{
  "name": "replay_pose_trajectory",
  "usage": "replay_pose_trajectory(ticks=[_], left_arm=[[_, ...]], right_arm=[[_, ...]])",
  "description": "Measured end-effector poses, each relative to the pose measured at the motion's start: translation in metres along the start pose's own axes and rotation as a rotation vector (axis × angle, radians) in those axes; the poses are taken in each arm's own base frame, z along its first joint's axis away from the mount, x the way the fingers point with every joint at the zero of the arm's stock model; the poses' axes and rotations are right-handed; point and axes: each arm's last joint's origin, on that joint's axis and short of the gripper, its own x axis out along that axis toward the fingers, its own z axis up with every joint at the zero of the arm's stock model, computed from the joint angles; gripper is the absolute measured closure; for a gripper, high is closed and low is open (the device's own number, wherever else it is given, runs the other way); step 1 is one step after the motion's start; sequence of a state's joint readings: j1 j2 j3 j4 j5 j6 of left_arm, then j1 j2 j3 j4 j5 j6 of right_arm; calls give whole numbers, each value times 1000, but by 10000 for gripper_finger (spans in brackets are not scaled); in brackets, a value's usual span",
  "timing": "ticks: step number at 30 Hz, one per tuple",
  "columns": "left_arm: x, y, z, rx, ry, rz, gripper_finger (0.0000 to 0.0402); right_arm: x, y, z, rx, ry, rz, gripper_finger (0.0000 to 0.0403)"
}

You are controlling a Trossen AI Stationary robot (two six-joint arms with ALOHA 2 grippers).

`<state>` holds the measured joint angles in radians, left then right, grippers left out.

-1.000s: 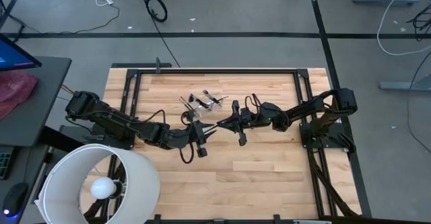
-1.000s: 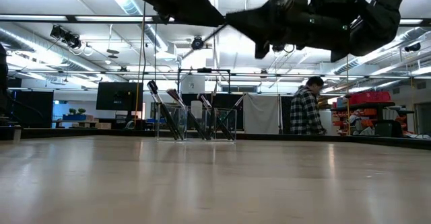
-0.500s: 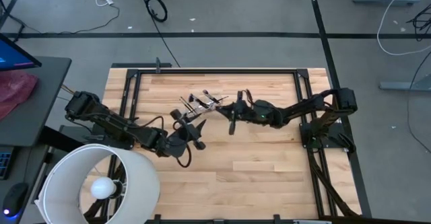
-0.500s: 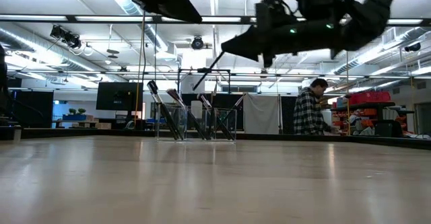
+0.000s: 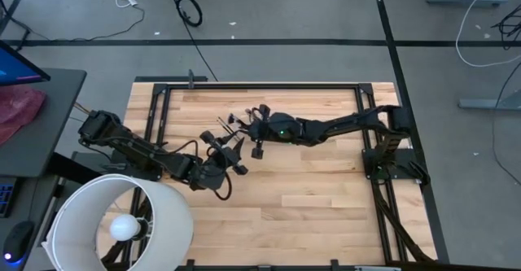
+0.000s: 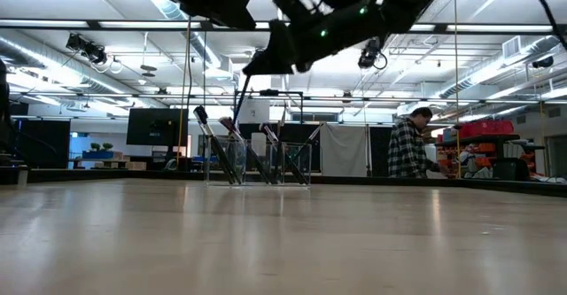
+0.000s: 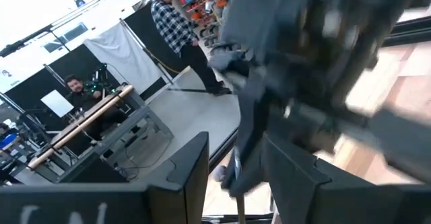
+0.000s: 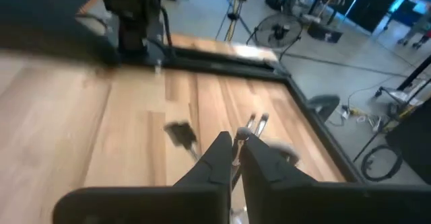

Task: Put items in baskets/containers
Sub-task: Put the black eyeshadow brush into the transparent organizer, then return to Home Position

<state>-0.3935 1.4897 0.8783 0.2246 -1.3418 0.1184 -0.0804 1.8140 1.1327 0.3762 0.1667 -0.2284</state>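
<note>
A clear plastic cup (image 5: 244,125) (image 6: 259,163) stands on the wooden table at far centre. Several slim makeup brushes (image 6: 229,146) lean in it, bristles up. My right gripper (image 5: 252,120) (image 6: 259,64) hovers just above the cup, shut on one thin dark brush (image 6: 241,100) that slants down toward the cup. My left gripper (image 5: 234,150) (image 7: 237,178) stands open just on the near side of the cup, with nothing held between its fingers. My right gripper pinches the brush's thin handle (image 8: 235,161) between its two fingers (image 8: 217,158). Which end of the handle it has cannot be told. The brush hangs slanting below the gripper, lifted clear of the table, its lower end (image 6: 236,128) over the brushes in the cup.
A big white lampshade with a bulb (image 5: 120,220) stands at the near left corner. Black frame rails (image 5: 260,84) run along the table's edges. Bare wood (image 5: 326,206) lies at the near right. A person in a plaid shirt (image 6: 406,146) stands in the room beyond.
My right gripper has gone from the table's middle toward the far left, up to the cup, carrying the brush and tipping it steeper. My left gripper has drawn back a little toward the left and turned away from the right one.
</note>
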Motion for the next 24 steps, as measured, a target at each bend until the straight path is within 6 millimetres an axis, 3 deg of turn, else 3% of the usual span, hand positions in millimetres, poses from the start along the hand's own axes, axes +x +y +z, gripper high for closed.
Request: replay_pose_trajectory(ticks=[5, 14, 24], left_arm=[[-1, 0, 0, 1, -2, -4, 257], [-1, 0, 0, 2, -1, -3, 257], [-1, 0, 0, 1, -1, -3, 257]], right_arm=[[16, -3, -19, 0, 44, -14, 390], [20, -9, -25, 7, 59, -25, 384], [20, -7, -25, 50, 51, 43, 318]])
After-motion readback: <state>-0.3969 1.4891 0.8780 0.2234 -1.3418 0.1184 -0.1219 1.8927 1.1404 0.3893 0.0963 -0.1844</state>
